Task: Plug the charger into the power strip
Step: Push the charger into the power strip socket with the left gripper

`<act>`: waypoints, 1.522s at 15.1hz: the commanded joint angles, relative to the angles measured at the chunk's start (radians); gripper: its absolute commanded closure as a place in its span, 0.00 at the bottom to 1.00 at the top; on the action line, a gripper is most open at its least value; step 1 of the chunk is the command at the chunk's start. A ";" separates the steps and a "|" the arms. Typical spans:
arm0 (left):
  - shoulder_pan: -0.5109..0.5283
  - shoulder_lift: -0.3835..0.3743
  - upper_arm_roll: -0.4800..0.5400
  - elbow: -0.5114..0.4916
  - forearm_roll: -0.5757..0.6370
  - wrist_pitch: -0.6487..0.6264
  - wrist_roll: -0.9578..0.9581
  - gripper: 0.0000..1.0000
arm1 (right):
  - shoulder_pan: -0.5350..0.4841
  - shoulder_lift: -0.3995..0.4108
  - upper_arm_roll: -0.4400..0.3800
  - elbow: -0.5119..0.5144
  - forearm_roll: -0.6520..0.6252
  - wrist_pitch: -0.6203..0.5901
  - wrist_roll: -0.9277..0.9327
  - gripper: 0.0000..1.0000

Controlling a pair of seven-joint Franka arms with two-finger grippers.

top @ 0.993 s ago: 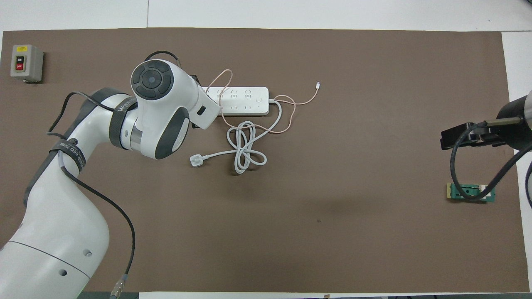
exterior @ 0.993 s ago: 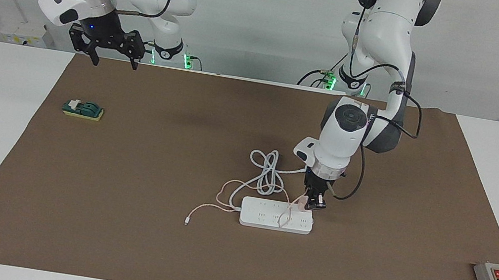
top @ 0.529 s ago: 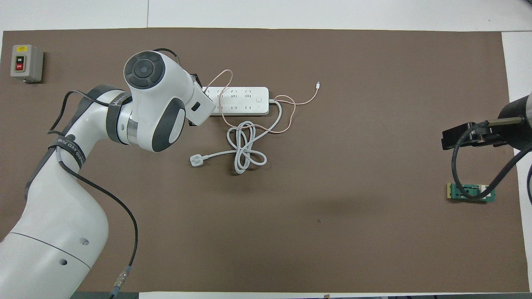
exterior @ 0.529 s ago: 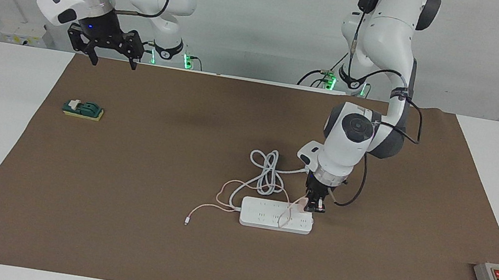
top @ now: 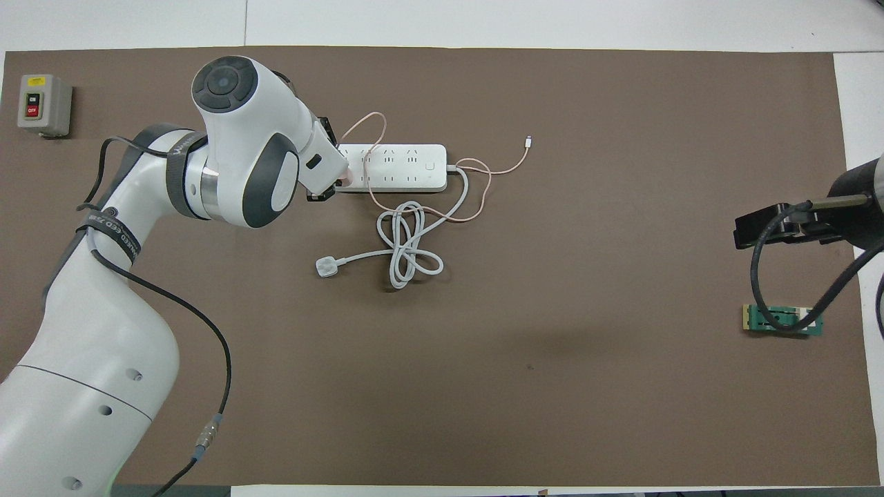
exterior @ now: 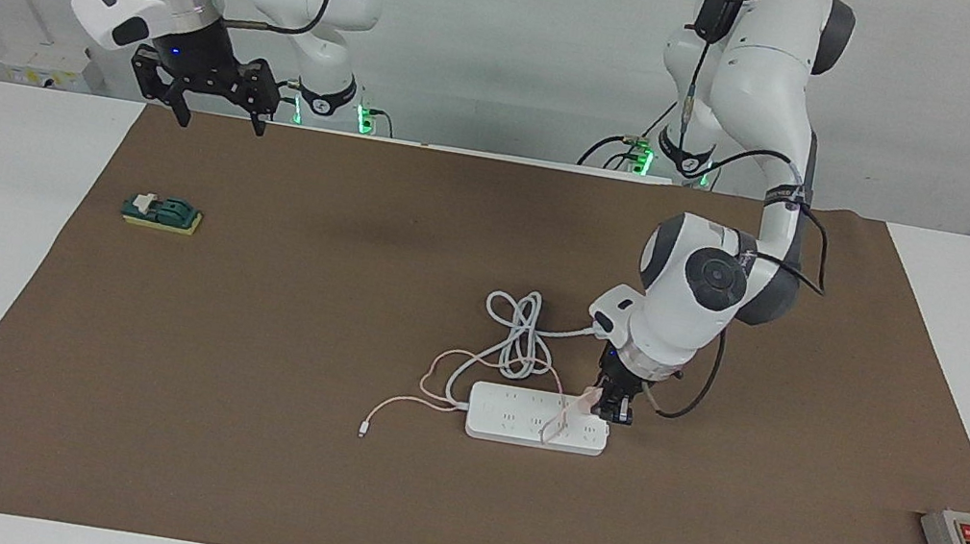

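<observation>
Your left claw (exterior: 611, 409) grips the charger (exterior: 589, 400) at the power strip's (exterior: 519, 427) end; your right claw (exterior: 214, 112) waits, spread wide, over the mat's (exterior: 227, 426) edge.

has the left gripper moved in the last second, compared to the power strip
Barely. The left gripper, shut on the pink charger, has stayed nearly in place over the power strip, at its end toward the left arm.

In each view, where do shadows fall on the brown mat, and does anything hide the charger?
Facing view: soft, even light, a faint shadow on the mat. Overhead view: a faint dark patch on the mat, and the left arm's wrist covers most of the charger at the power strip.
</observation>
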 commanded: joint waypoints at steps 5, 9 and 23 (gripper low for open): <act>-0.031 0.052 0.002 0.017 0.031 0.089 0.020 1.00 | -0.012 -0.021 0.003 -0.020 0.020 0.005 0.014 0.00; -0.039 0.048 0.003 -0.012 0.039 0.117 0.019 1.00 | -0.012 -0.021 0.003 -0.020 0.020 0.005 0.012 0.00; -0.033 0.038 -0.001 -0.014 0.029 0.114 -0.006 0.00 | -0.012 -0.021 0.003 -0.020 0.020 0.005 0.012 0.00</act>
